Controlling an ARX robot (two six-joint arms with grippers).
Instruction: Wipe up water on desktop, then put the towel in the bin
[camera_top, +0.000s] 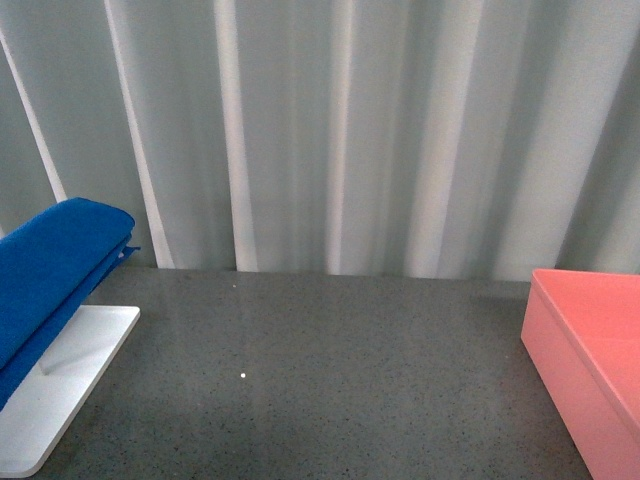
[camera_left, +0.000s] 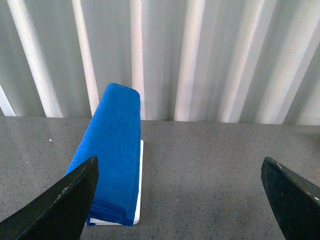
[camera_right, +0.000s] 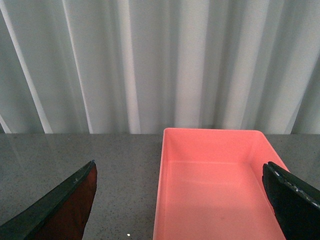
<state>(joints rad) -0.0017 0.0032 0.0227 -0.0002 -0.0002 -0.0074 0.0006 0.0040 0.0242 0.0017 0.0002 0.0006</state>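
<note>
Starting furthest from the bin (camera_top: 590, 350), over at the left end of the tabletop (camera_top: 330, 370): the towel (camera_top: 55, 265) is bright blue, folded and draped over the rack, and it covers whatever carries it. Under it lies the rack's white base (camera_top: 70, 385), flat on the dark speckled surface. The towel rides above that base and slopes down toward my side.

My left gripper (camera_left: 180, 165) faces that rack. Its two dark fingers (camera_left: 60, 205) are spread wide with nothing between them. One of them overlaps the towel's lower edge in the left wrist view; whether it touches the cloth, I cannot tell. The other finger hangs over bare tabletop on the side nearer the bin.

Moving toward the bin, the middle stretch of tabletop is grey stone-like surface with one tiny bright speck (camera_top: 243, 376) on it. I cannot tell whether that is water or a glint. Behind everything runs a pale pleated backdrop (camera_top: 330, 130).

Now the bin itself is salmon pink with straight walls, sitting at the right end, well apart from the towel. My right gripper (camera_right: 180, 167) looks straight into its open top. Its fingers (camera_right: 65, 205) are spread wide too and hold nothing. One is over the tabletop beside the bin's wall and the other over the bin's far side.
</note>
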